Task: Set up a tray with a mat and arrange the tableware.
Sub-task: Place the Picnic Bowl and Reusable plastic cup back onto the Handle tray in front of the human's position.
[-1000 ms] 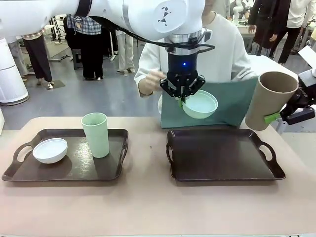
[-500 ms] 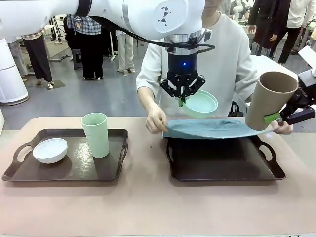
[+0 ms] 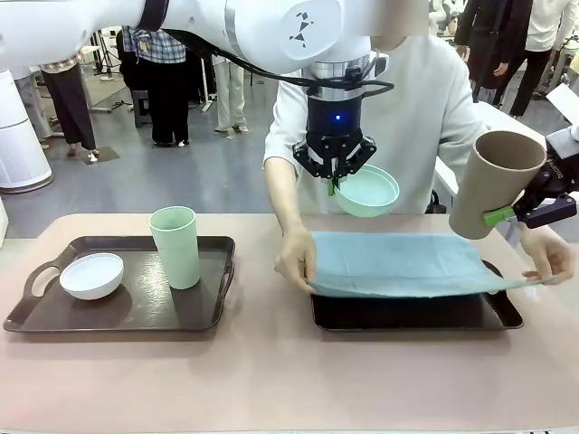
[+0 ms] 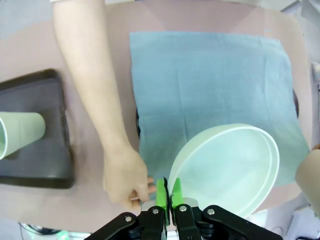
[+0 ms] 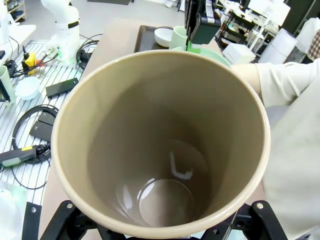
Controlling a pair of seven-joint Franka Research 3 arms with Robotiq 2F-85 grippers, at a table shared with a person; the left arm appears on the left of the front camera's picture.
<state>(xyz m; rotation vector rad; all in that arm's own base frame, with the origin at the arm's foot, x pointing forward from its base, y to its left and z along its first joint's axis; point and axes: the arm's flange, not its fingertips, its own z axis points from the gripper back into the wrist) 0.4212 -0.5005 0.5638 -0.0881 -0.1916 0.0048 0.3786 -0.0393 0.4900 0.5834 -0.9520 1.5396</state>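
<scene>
Beige table [image 3: 271, 380] carries two dark trays. On the left tray [image 3: 118, 327] sit a white bowl [image 3: 91, 275] and an upright pale green cup [image 3: 175, 246], just beside each other. Over the right tray [image 3: 407, 314] a person's hands [image 3: 297, 258] hold a blue-grey mat [image 3: 398, 262], its long axis running across the table. The left gripper [image 3: 335, 176] hangs above it, fingers pinched onto the rim of a mint green bowl [image 3: 366, 192], which is glossy and tilted with its mouth up and toward the camera. The left wrist view adds both green pads [image 4: 161, 192] closed either side of the rim. The right gripper [image 3: 507, 215] clamps a matte taupe cup [image 3: 493, 185] in the air at the right edge, long axis near upright, mouth leaning right. The right wrist view looks into its empty inside.
</scene>
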